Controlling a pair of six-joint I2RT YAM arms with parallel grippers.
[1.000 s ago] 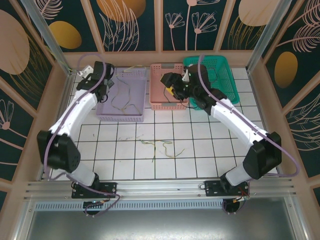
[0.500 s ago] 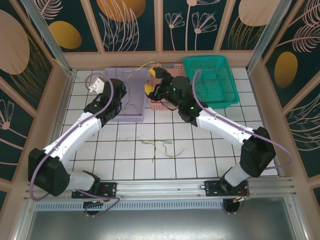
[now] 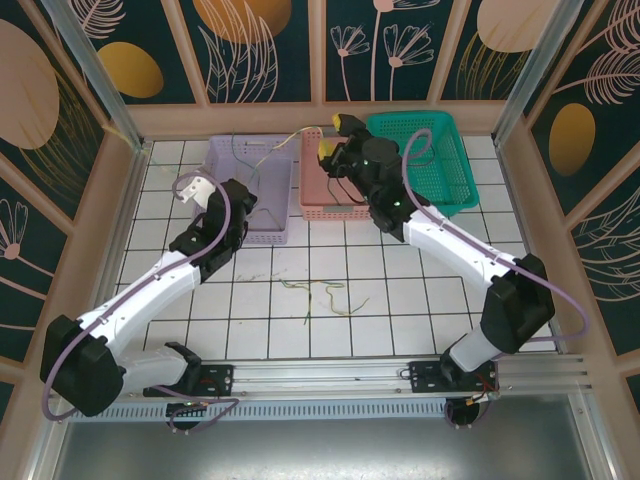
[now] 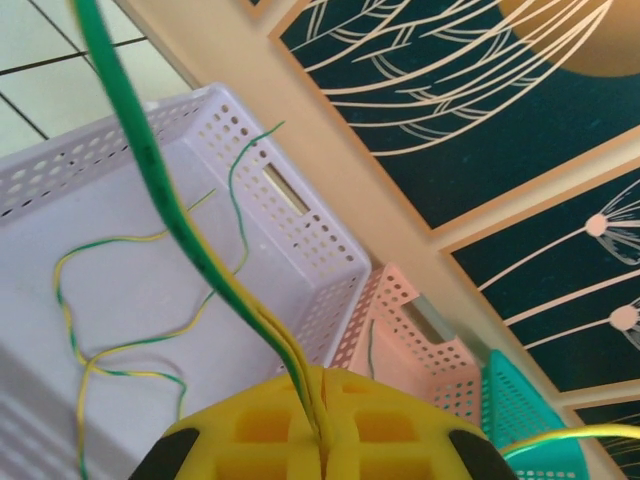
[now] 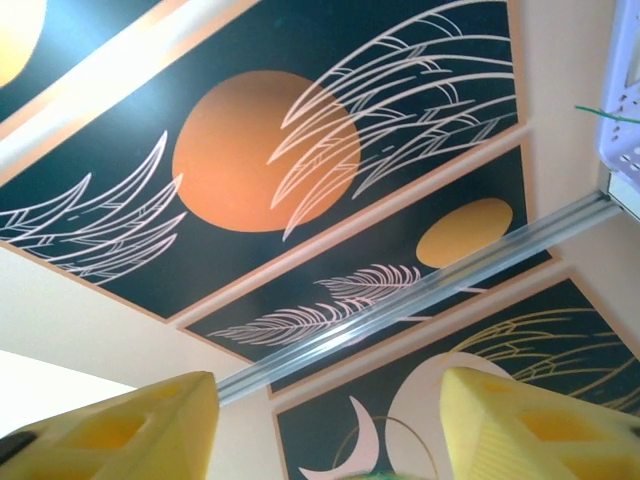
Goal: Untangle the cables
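Left tool (image 4: 321,388) pinched shut; right tool (image 5: 325,390) (aimed sideways) agape.

Left wrist cam: the left tool (image 4: 322,390) is chopped by the bottom edge. The green-yellow cable (image 4: 150,165) pinched in it goes blurry above the tool and runs out the top. The pink basket (image 4: 400,330) sits half hidden behind the tool, and the teal basket (image 4: 505,400) is cut off to its right. Right wrist cam: the right tool (image 5: 325,400) has its fingers clipped at the bottom, and the lilac basket (image 5: 625,110) is cut off far right of it. From overhead, the loose cables (image 3: 320,295) on the bench (image 3: 250,320) are too thin to count.
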